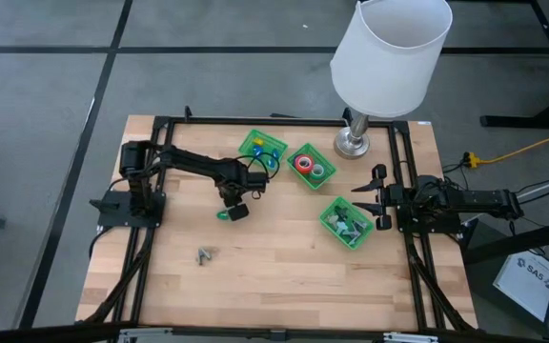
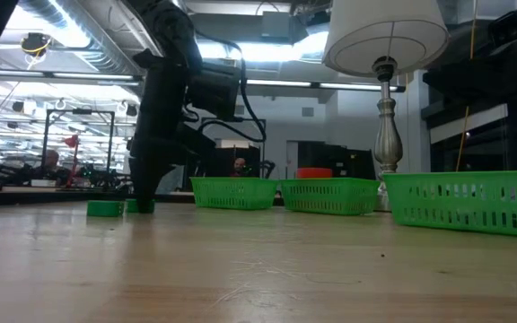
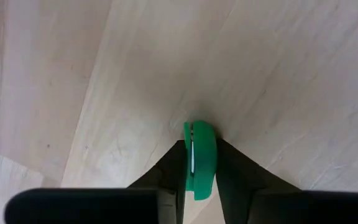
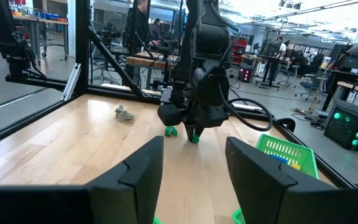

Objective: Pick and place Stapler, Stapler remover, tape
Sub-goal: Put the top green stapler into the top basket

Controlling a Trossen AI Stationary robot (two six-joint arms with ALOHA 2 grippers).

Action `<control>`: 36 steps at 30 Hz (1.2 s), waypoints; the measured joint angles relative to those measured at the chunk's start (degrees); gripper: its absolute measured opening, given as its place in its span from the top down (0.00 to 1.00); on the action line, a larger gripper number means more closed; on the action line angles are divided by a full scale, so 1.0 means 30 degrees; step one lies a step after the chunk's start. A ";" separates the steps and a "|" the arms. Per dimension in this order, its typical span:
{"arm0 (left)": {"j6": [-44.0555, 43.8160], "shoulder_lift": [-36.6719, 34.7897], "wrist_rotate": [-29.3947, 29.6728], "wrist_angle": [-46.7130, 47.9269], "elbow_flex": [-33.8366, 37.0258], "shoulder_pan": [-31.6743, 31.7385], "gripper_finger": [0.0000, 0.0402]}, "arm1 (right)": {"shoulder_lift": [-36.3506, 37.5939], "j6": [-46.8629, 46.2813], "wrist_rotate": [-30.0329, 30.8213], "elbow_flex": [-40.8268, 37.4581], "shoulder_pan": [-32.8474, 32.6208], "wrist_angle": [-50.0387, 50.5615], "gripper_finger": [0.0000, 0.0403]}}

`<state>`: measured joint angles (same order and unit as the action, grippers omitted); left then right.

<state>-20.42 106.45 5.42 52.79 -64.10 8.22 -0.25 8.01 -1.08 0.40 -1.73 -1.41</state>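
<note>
Fingers of left gripper (image 3: 199, 163) pinch a green tape roll (image 3: 199, 158) set on edge, roll sitting between the pads, flat faces against them, on the table (image 1: 274, 267) just left-front of the left green tray (image 1: 261, 151). A 2nd green roll (image 2: 104, 208) lies just beside it. Next move is prob. to open the fingers again. Right gripper (image 1: 377, 197) waits beside the right-hand tray (image 1: 345, 222), fingers partly spread, holding nothing; left arm is far nearer.
</note>
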 joint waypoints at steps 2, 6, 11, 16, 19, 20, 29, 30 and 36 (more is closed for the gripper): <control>-0.0039 0.0000 0.0003 0.0003 0.0000 -0.0070 0.86 | 0.0006 0.0000 0.0000 0.0001 0.0006 0.0000 0.56; -0.0455 -0.0230 -0.0210 -0.0155 0.0066 -0.0144 0.85 | 0.0007 0.0000 0.0000 -0.0004 0.0006 -0.0001 0.56; -0.0949 -0.1329 -0.0375 -0.0780 0.0095 -0.0122 0.85 | -0.0001 0.0000 0.0000 -0.0006 0.0006 -0.0001 0.56; -0.1318 -0.2538 -0.0686 -0.2613 0.0080 -0.0122 0.84 | 0.0001 0.0000 0.0007 -0.0002 0.0006 0.0003 0.56; -0.1458 -0.3134 -0.0784 -0.4200 0.0080 -0.0042 0.84 | 0.0005 0.0000 0.0000 -0.0006 0.0006 -0.0001 0.56; -0.1463 -0.3307 -0.0807 -0.4815 0.0076 0.0036 0.84 | 0.0004 0.0000 0.0001 -0.0002 0.0002 -0.0001 0.56; -0.1517 -0.3905 -0.1232 -0.9598 0.0058 0.1810 0.84 | 0.0001 0.0000 0.0002 -0.0006 0.0001 0.0001 0.56; -0.1556 -0.3905 -0.1461 -1.0180 0.0058 0.2087 0.84 | 0.0007 0.0000 0.0000 -0.0006 0.0001 0.0005 0.56; -0.2454 -0.3905 -0.2212 -1.3105 0.0036 0.4007 0.84 | 0.0001 0.0000 0.0000 -0.0006 0.0002 -0.0001 0.56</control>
<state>-27.78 94.74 -1.21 13.47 -63.99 20.24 -0.25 8.01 -1.08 0.38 -1.73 -1.41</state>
